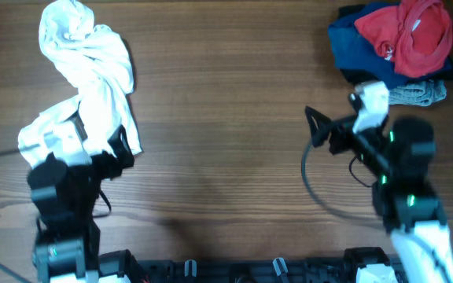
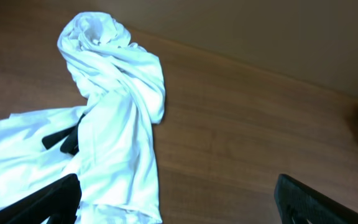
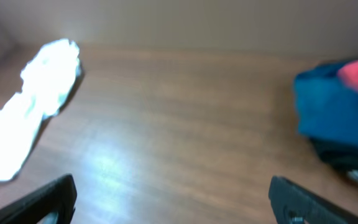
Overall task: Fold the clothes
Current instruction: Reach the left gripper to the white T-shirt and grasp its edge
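Wooden table (image 1: 226, 118) bears a bunched white T-shirt (image 2: 117, 106) just ahead of the left gripper (image 2: 179, 202), released; right gripper (image 3: 173, 199) also released, empty.

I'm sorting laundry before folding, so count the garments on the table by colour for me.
white T-shirt: 1
red garment: 1
navy blue garment: 1
grey garment: 1
black garment: 1
Total: 5
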`<action>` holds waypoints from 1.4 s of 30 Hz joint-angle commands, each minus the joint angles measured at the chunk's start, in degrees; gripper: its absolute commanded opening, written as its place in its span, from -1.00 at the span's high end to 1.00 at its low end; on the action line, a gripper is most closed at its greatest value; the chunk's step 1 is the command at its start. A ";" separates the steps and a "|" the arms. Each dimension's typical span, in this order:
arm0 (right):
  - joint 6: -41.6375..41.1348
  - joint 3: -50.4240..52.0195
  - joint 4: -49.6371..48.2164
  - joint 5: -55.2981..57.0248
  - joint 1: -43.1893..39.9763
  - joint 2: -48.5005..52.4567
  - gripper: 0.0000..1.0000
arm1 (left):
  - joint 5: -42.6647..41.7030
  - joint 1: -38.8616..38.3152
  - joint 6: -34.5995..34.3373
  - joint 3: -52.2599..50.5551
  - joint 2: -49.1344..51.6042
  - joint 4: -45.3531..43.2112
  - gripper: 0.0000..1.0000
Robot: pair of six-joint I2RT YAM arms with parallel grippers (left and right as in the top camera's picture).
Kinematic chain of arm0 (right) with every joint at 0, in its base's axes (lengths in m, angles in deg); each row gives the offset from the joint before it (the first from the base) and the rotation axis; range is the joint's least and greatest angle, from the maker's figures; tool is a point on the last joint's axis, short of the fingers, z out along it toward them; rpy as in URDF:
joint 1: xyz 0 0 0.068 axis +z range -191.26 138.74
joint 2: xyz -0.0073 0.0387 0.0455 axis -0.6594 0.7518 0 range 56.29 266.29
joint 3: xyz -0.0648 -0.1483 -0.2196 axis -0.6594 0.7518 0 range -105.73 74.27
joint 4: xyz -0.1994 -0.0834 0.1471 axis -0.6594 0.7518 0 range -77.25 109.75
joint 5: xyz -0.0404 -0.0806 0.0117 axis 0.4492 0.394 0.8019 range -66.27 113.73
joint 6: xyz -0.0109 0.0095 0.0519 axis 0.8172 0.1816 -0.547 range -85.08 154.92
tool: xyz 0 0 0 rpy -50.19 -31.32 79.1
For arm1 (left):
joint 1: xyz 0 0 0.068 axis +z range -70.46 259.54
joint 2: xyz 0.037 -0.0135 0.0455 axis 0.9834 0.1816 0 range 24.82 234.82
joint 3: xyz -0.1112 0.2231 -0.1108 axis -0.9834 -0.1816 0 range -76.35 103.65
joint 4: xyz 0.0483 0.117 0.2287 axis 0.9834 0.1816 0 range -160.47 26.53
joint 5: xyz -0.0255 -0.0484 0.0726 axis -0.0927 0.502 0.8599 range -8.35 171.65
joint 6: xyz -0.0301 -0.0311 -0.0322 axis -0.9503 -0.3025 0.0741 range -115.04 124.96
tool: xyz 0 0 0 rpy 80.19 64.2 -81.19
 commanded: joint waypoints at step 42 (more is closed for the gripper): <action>-4.37 -16.61 1.09 -14.67 -0.15 26.05 -0.53 | -23.78 10.10 -11.19 11.78 49.05 -16.39 0.92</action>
